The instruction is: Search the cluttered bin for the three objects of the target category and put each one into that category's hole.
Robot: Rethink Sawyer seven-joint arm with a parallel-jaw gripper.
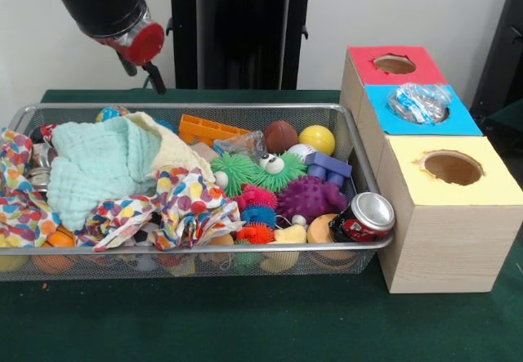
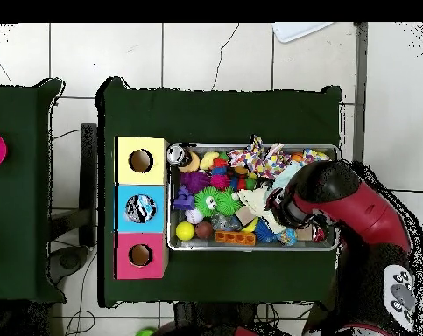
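A wire mesh bin (image 1: pixel 359 154) (image 2: pixel 253 248) holds a heap of toys and cloths. Beside it stands a row of three boxes with holes: red (image 1: pixel 395 64), blue (image 1: pixel 418 105) and yellow (image 1: pixel 452 167). A crumpled clear plastic bottle (image 1: pixel 417 100) (image 2: pixel 141 208) sits in the blue hole. A red can with a silver top (image 1: pixel 365 216) (image 2: pixel 175 155) lies in the bin's corner nearest the yellow box. A crumpled clear plastic piece (image 1: pixel 243 144) lies among the toys. My red and black arm (image 1: pixel 110 6) (image 2: pixel 337 206) hangs over the bin's other end. The gripper (image 1: pixel 140 72) shows only as dark bits under the arm.
A mint towel (image 1: pixel 98 166) and a dotted colourful cloth (image 1: pixel 184 203) cover half the bin. Among the toys are a green spiky one with eyes (image 1: pixel 249 170), a purple spiky ball (image 1: pixel 312 198), a yellow ball (image 1: pixel 317 139), a brown ball (image 1: pixel 280 135) and an orange block (image 1: pixel 204 127).
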